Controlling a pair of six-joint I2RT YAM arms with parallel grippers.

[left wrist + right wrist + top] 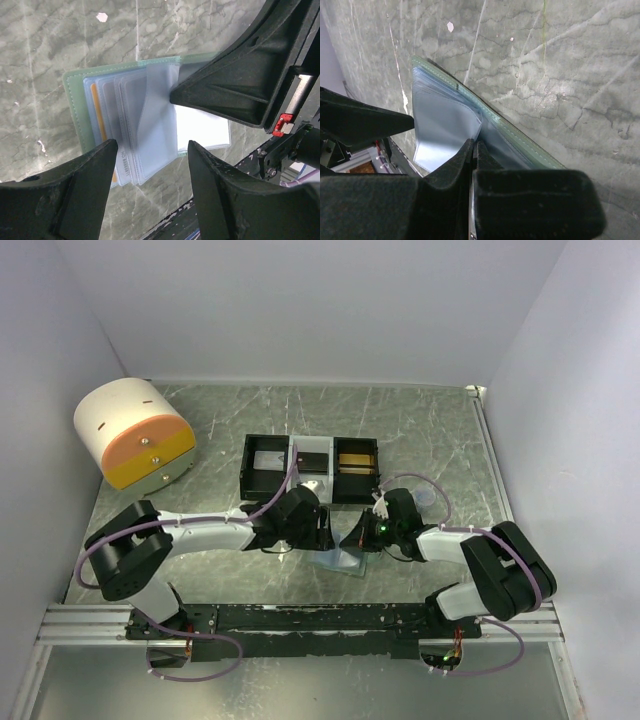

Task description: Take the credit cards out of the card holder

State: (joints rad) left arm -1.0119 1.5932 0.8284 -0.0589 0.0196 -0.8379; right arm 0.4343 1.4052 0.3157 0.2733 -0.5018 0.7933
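Empty and well open, my left gripper hangs over the card holder, spread flat on the table. My right gripper is closed at its floppy sleeves. Its credit cards look thin, stiff and slick, so I'd pinch an exposed edge.

The work surface was a tabletop with a grey-green marbled finish and pale veining. Plain white panels enclosed it on three sides: back wall, left wall and right wall. An aluminium rail ran along the near edge. Lighting was even and diffuse.
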